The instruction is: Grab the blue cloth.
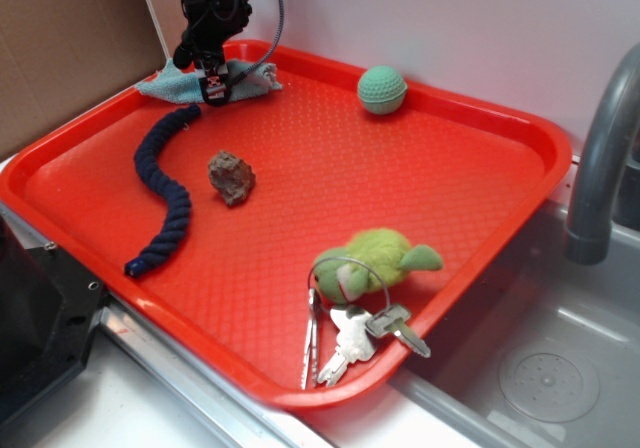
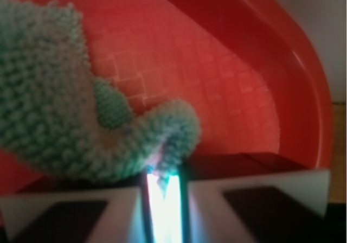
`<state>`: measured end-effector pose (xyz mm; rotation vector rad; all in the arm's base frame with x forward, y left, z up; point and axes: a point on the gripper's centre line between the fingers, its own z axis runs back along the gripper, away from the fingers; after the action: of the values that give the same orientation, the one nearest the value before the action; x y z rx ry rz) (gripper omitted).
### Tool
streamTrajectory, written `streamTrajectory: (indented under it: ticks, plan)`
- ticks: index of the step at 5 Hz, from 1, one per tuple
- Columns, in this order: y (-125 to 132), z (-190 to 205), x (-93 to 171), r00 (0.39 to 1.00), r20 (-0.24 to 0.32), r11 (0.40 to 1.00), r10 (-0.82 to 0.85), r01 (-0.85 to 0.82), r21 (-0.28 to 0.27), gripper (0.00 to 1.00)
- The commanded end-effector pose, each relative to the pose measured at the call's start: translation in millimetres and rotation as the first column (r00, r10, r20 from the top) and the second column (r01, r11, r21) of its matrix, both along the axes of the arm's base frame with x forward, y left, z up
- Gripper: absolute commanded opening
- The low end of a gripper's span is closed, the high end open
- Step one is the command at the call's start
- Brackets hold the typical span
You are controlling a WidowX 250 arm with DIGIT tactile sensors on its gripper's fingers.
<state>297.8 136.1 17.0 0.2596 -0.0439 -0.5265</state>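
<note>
**Inspector:** Keys lie nearest the camera, at the front edge of the red tray, on a wire ring that loops over a green plush toy just behind them.

**Clerk:** And further in?

**Inspector:** Mid-tray, a small brownish rock. Left of it, apart from it, a dark navy braided rope runs in a curve from front to back. A green ball sits near the back rim, well apart from the rest.

**Clerk:** Location of the blue cloth?

**Inspector:** Back left corner of the tray. The blue cloth lies there crumpled, pale teal terry, one end towards the left rim and the other towards the back wall. The rope's far end comes close to it.

**Clerk:** State of the gripper?

**Inspector:** The gripper stands down on the cloth. In the wrist view its two fingers are drawn nearly together, leaving a narrow slot, and a fold of the cloth runs down into that slot. I record it as clamped on the cloth.

**Clerk:** Anything beyond the tray?

**Inspector:** A grey tap and a steel sink on the right; brown cardboard at upper left.
</note>
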Motion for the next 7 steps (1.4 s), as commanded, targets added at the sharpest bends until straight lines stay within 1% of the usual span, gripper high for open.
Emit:
streamTrajectory:
  ticks: [1, 2, 3, 4, 5, 6, 7]
  plan:
    - [-3, 10, -2, 0.999, 0.031, 1.0, -0.009, 0.009, 0.003, 0.0]
    - [-21, 53, -23, 0.997, 0.066, 0.997, -0.05, 0.054, -0.056, 0.0]
    - [-43, 105, -45, 0.997, 0.048, 0.987, -0.068, 0.074, -0.14, 0.0]
    - [-58, 155, -50, 0.998, 0.055, 0.988, 0.032, -0.023, -0.153, 0.0]
    - [-67, 205, -56, 0.994, 0.049, 0.981, 0.1, -0.09, -0.17, 0.0]
    - [-91, 255, -67, 0.994, -0.021, 0.978, 0.111, -0.112, -0.177, 0.0]
    - [-108, 300, -94, 0.989, -0.051, 0.972, 0.137, -0.144, -0.187, 0.0]
